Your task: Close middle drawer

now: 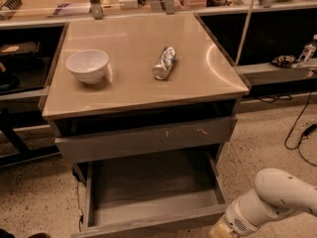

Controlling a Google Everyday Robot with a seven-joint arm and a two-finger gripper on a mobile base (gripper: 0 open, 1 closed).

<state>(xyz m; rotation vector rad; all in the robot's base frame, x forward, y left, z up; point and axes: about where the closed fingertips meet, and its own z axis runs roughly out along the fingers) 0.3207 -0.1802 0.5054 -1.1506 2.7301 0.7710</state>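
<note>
The middle drawer (153, 187) is pulled far out of the cabinet, low in the view. It is wide, shallow and grey, with a bare inside and a plain front edge (148, 224) near the bottom of the frame. Above it sits a grey drawer front with pale scratch marks (148, 138), nearly flush with the cabinet. My white arm (272, 197) comes in from the lower right. My gripper (218, 230) is at the bottom edge, right next to the open drawer's front right corner, and is mostly cut off.
On the tan cabinet top (133, 88) stand a white bowl (87, 65) and a crushed silver can (164, 63) lying on its side. Dark shelving runs left and right of the cabinet. Cables (297, 128) lie on the speckled floor at the right.
</note>
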